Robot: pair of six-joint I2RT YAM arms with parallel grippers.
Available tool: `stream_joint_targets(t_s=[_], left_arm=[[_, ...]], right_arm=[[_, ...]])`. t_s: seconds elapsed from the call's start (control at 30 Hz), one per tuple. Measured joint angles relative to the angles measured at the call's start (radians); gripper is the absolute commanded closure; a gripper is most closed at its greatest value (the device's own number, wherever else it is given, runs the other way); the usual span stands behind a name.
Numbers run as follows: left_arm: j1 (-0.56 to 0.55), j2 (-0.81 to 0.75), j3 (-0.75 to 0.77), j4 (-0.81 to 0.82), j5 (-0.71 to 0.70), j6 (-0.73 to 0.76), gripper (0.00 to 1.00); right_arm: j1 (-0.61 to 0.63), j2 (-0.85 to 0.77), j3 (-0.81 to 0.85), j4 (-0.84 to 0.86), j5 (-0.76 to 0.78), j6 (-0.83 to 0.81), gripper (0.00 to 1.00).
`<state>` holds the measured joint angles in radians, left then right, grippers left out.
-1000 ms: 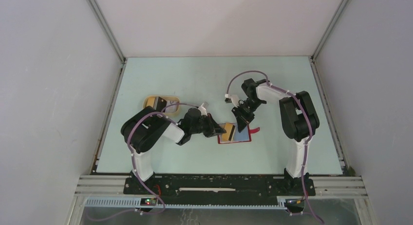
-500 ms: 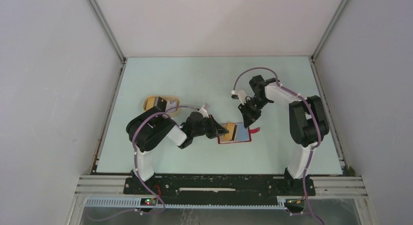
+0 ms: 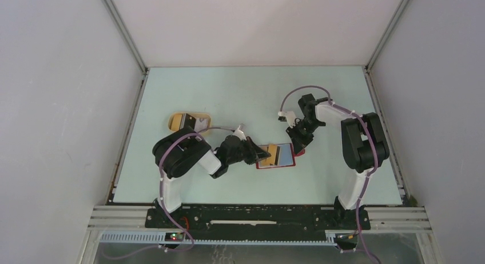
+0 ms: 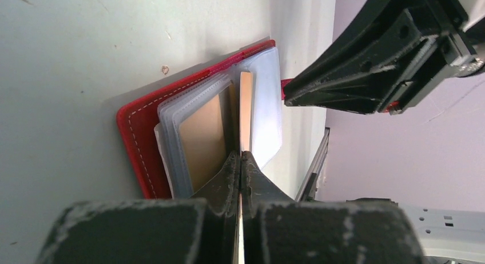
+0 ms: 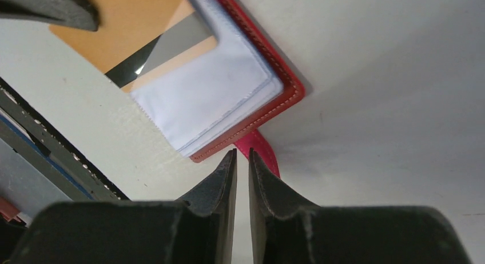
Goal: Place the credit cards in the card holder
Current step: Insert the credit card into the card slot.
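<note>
Far left on the counter [image 3: 229,92] sits the tan oval tray [image 3: 173,122]. My left pincer [image 4: 241,155] is clenched on the golden-brown card [image 4: 246,112], held on edge with its far end among the clear sleeves of the card holder [image 4: 137,132]. The holder lies open and flat near the counter's middle. At its right edge, my right pincer [image 5: 241,155] shows a narrow gap, tips at the red closure tab [image 5: 260,150]; I cannot tell whether it pinches it.
</note>
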<state>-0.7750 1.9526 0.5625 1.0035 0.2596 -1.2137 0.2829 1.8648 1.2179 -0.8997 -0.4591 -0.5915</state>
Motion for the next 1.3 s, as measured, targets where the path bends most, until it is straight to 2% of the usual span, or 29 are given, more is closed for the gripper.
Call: stream_joint_targets(t_s=[0.27, 1.3], left_arm=[[-0.024, 0.037, 0.0, 0.065, -0.031, -0.029, 1.0], [-0.107, 0.037, -0.034, 0.116, -0.237, -0.156, 1.0]], right_arm=[[-0.011, 0.028, 0.0, 0.012, -0.013, 0.029, 0.8], [0.042, 0.028, 0.002, 0.01, 0.045, 0.044, 0.8]])
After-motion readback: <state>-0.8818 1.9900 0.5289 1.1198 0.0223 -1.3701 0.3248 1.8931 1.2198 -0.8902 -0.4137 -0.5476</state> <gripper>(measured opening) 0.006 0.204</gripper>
